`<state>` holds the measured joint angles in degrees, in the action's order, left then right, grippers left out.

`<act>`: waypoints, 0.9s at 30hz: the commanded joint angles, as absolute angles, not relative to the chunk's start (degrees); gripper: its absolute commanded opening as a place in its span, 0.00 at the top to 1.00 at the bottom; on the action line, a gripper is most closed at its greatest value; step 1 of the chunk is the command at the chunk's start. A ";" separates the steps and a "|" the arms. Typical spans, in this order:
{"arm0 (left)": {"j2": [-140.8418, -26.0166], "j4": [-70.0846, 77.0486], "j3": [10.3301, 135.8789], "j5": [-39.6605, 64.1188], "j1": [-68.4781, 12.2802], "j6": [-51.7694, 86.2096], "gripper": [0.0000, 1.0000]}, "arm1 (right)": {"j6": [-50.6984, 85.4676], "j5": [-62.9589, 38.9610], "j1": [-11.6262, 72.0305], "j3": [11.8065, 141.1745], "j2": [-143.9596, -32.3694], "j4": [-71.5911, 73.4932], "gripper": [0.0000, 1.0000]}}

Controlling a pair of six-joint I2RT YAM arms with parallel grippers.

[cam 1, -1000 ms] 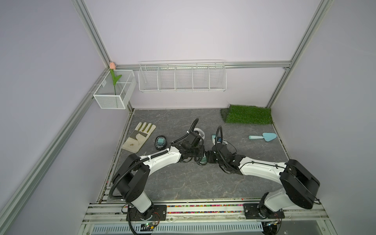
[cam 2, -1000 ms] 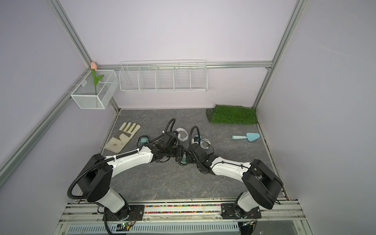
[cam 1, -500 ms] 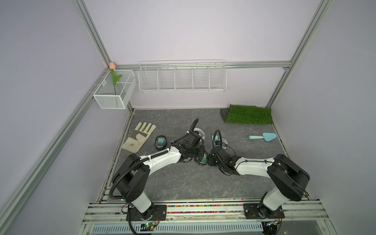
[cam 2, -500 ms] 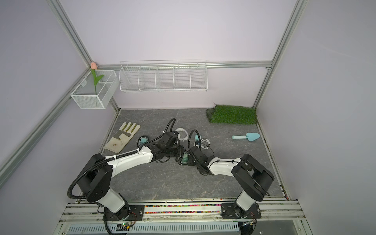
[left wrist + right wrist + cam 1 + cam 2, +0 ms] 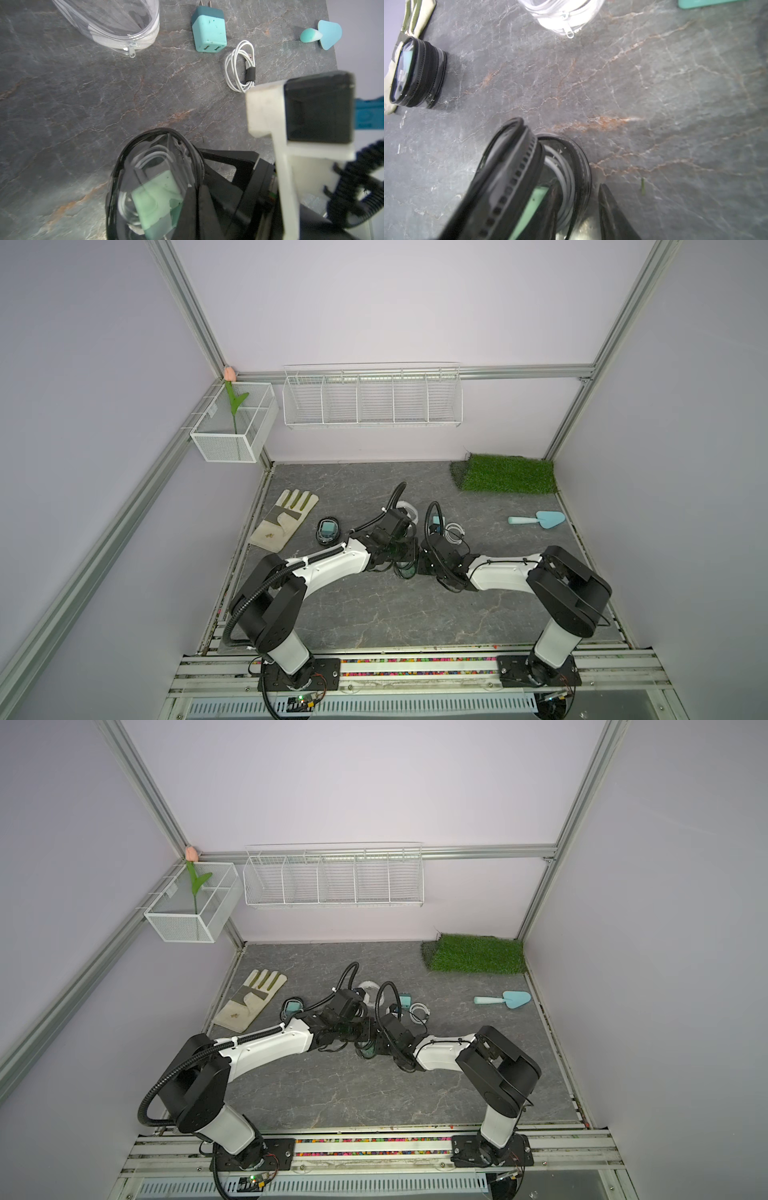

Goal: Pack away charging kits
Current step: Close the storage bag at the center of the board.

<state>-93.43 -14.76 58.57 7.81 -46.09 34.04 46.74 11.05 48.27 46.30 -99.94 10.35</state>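
In a top view the left end effector point(image 5: 400, 561) and right end effector point(image 5: 421, 565) meet over the case point(image 5: 406, 571) mid-surface point(image 5: 374, 614); the right elbow has swung inward. Left wrist: left is clenched, seemingly pinning the filled case; loose plug point(image 5: 208, 31) and cable point(image 5: 241, 66) wait beside the clear case point(image 5: 116, 25). Right wrist: its jaws have narrowed at the rim, grip unclear, likely zipping next.

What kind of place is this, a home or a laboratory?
Probably a laboratory test cell: plain walls in an aluminium frame, robot arms mounted on a base rail, and props such as an artificial grass patch.
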 commanded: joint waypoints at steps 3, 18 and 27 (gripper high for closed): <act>-94.62 -13.53 58.49 9.15 -46.31 34.80 1.00 | 47.58 12.69 48.63 47.55 -100.90 8.79 0.77; -83.96 -12.21 51.52 8.75 -45.19 33.53 0.27 | 33.51 10.28 44.92 54.41 -101.12 2.78 0.94; -73.86 -9.58 43.32 0.36 -40.32 34.53 0.23 | 26.79 1.25 41.14 56.87 -104.64 6.04 0.80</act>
